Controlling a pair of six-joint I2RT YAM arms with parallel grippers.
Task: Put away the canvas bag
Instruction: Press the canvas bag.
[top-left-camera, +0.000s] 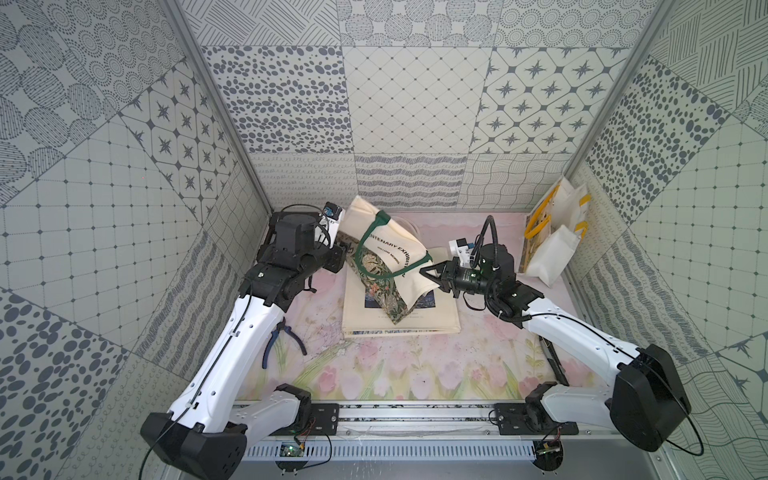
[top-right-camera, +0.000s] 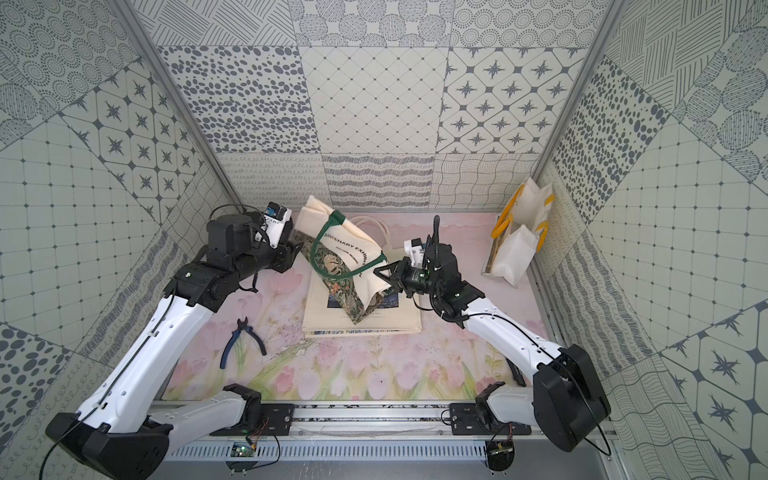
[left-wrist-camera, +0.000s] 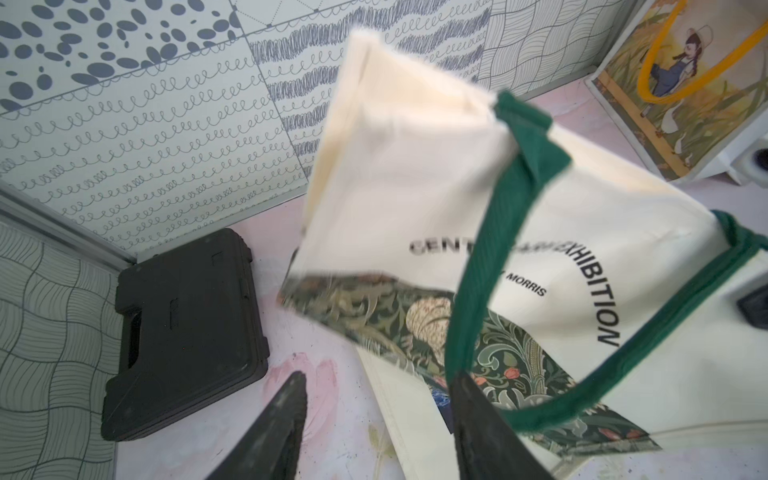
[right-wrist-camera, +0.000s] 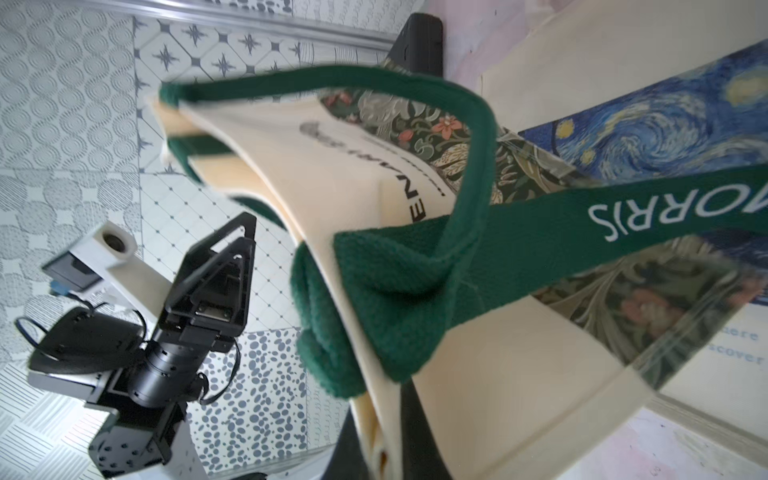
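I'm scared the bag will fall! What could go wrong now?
1. Only the right hand pinches the canvas bag, at one edge, so it might slip out.
2. Its loose green handle hangs near the open left hand and could snag.
3. Its bottom corner hangs low over the stack of flat bags and might drag them.

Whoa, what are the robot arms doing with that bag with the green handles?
They are putting away the canvas bag. The right tool is pinching it near a green handle and holding it up, tilted, over a pile of folded bags. The left tool is open beside the bag and holds nothing. More bags with yellow handles stand in the back corner.
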